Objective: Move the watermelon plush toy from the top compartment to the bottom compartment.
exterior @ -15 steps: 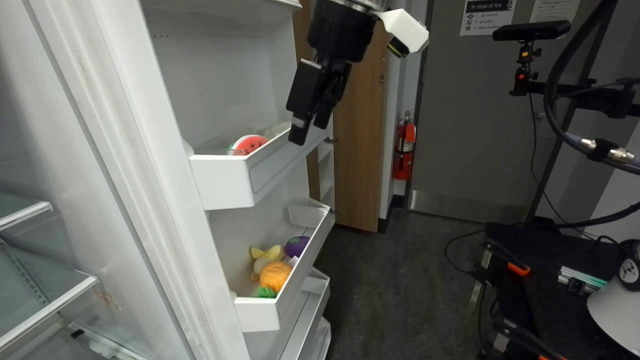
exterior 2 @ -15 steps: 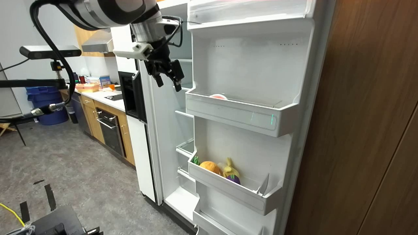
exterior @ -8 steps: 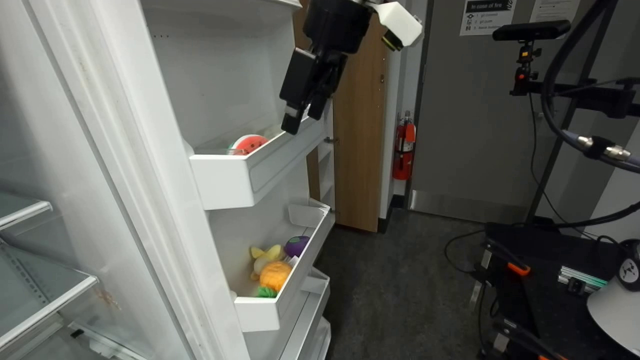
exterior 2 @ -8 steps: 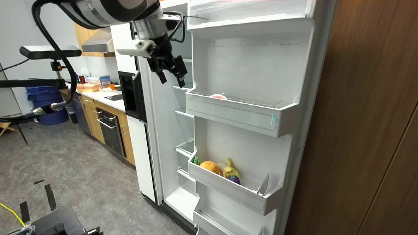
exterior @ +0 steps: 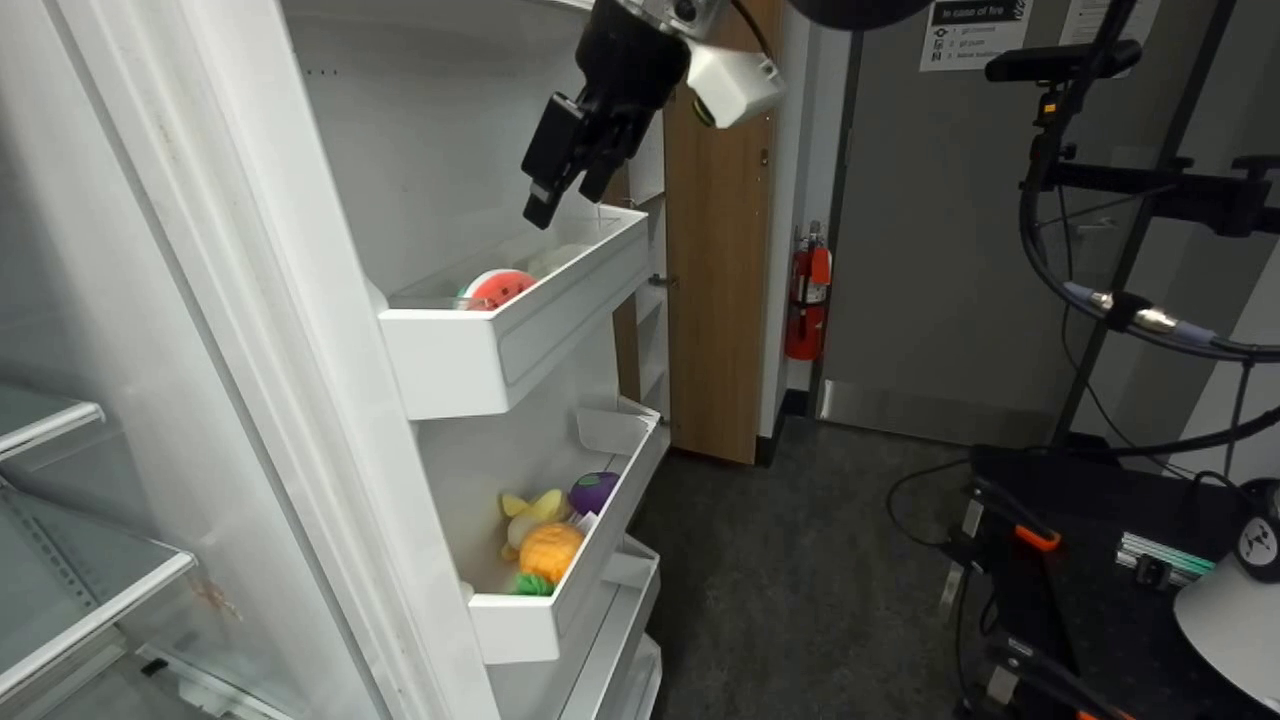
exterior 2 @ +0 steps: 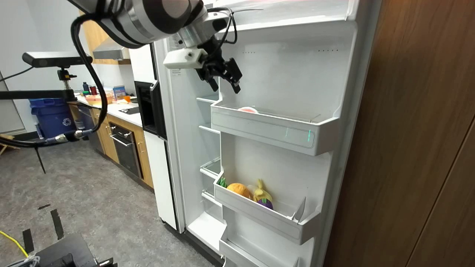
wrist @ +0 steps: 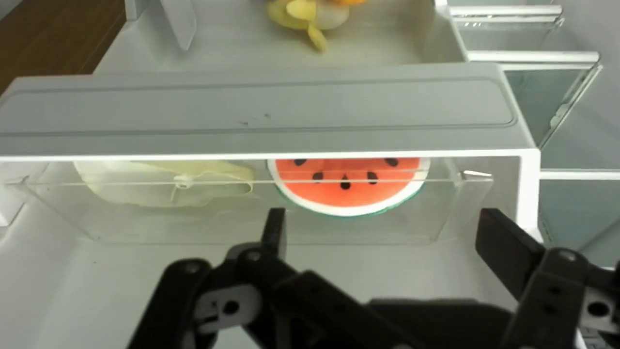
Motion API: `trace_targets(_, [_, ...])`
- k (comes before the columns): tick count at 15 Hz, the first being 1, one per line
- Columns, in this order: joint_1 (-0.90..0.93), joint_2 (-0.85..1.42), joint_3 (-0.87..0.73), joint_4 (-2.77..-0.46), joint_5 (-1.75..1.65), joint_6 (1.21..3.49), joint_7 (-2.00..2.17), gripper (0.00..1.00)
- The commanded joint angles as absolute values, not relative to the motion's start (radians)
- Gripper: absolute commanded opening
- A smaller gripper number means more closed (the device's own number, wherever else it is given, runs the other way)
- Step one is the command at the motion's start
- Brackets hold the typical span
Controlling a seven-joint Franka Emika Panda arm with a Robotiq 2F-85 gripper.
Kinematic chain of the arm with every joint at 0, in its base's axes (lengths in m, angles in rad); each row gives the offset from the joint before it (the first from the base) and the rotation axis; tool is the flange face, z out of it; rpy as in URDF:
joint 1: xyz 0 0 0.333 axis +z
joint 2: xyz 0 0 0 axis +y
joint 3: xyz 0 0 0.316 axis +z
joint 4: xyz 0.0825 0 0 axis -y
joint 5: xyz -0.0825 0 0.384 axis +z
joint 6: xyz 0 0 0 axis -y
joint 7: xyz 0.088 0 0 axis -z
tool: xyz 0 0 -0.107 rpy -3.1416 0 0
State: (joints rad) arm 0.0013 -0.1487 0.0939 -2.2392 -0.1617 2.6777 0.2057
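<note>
The watermelon plush toy (wrist: pixel 346 189), red-orange with black seeds, white band and green rim, rests in the top compartment (wrist: pixel 261 106). In the wrist view the front wall hides its upper part. In the exterior views only its top (exterior: pixel 500 287) (exterior 2: pixel 248 109) shows above the wall of the top compartment (exterior: pixel 570 310) (exterior 2: pixel 263 128). My gripper (wrist: pixel 380 220) is open and empty. It hangs tilted above the top compartment in both exterior views (exterior: pixel 568 202) (exterior 2: pixel 225 88), apart from the toy. The bottom compartment (exterior: pixel 515 632) (exterior 2: pixel 259 213) is below.
A clear plastic insert (wrist: pixel 477 175) stands inside the top compartment by the toy. A pale yellow item (wrist: pixel 145 184) lies beside it. The bottom compartment holds an orange plush (exterior: pixel 550 550), a yellow plush (exterior 2: pixel 262 193) and a purple toy (exterior: pixel 594 491). Fridge shelves (exterior 2: pixel 209 129) are beside the door.
My open gripper has moved toward the fridge door and slightly up, from beside the top compartment to above it. The watermelon toy and the other toys have not moved.
</note>
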Motion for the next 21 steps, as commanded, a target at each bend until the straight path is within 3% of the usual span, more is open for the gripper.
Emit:
trace_targets(1, [-0.039, -0.072, 0.103, -2.216, -0.286, 2.830, 0.314, 1.00])
trace_targets(21, [-0.040, 0.010, 0.095, -2.196, -0.361, 2.898, 0.400, 1.00])
